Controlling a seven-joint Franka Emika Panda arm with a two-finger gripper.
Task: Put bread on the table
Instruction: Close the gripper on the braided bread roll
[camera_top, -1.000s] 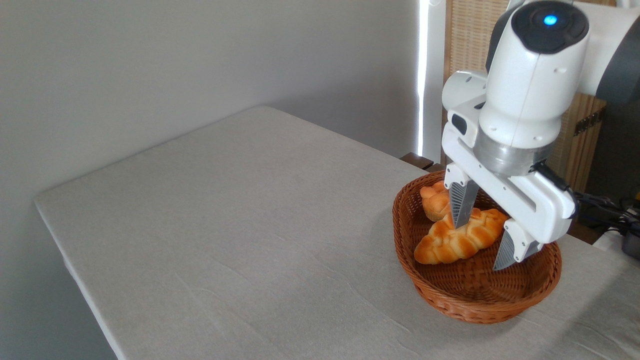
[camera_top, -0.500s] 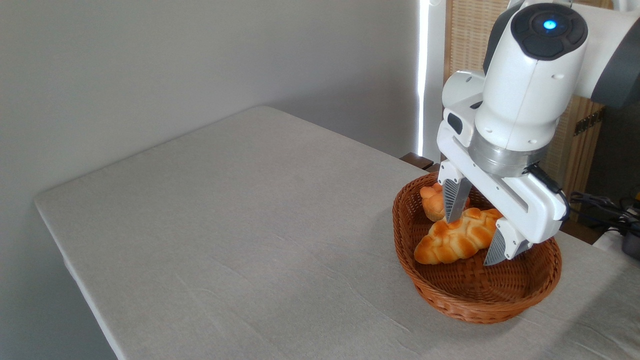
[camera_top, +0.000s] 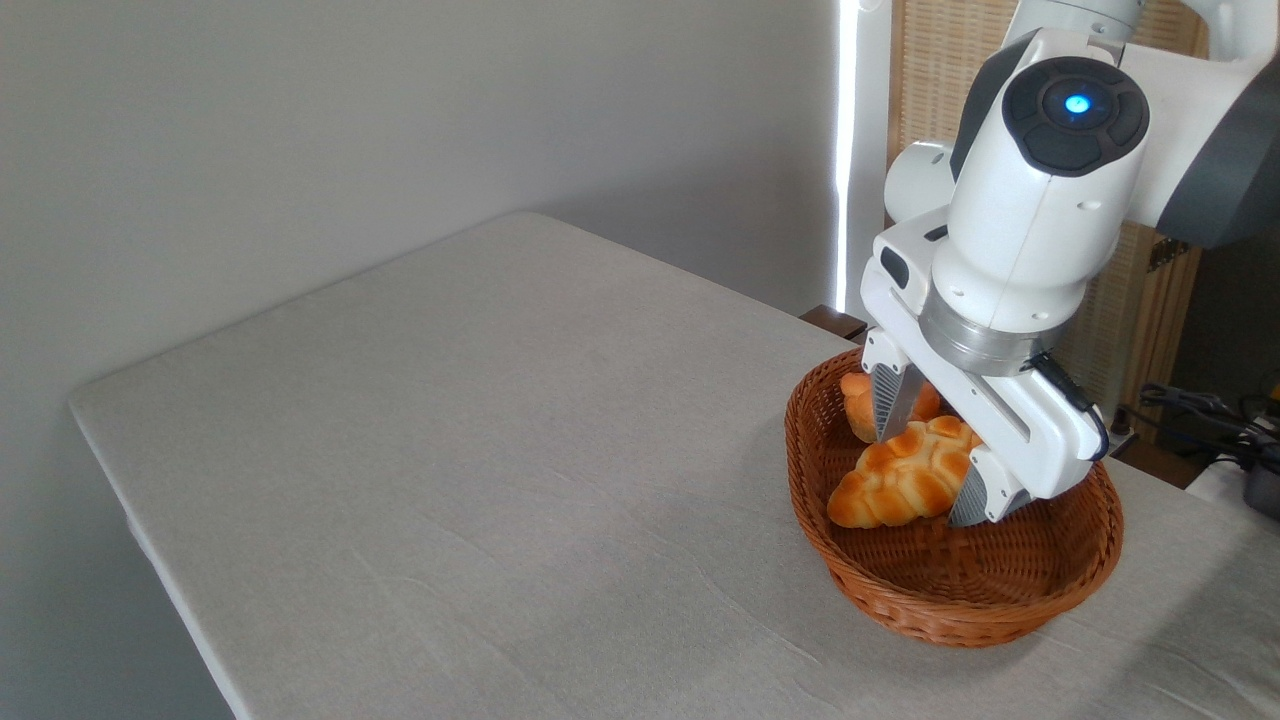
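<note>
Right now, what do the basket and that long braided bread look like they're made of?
The basket looks like brown woven wicker: strands show all round its wall. The bread is glossy golden-orange; that even shine suggests plastic or foam, though real glazed dough can't be ruled out.

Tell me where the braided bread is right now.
The bread is at the picture's right, inside the wicker basket, between the gripper fingers, with the small bun just behind it.

My arm (camera_top: 1040, 210) is glossy white casing with dark grey joint sections, and a round black cap carries a glowing blue light. A bare metal ring sits at my wrist. A thin black cable runs along my white gripper (camera_top: 925, 455). My fingers (camera_top: 888, 398) look ribbed grey, possibly rubber.
</note>
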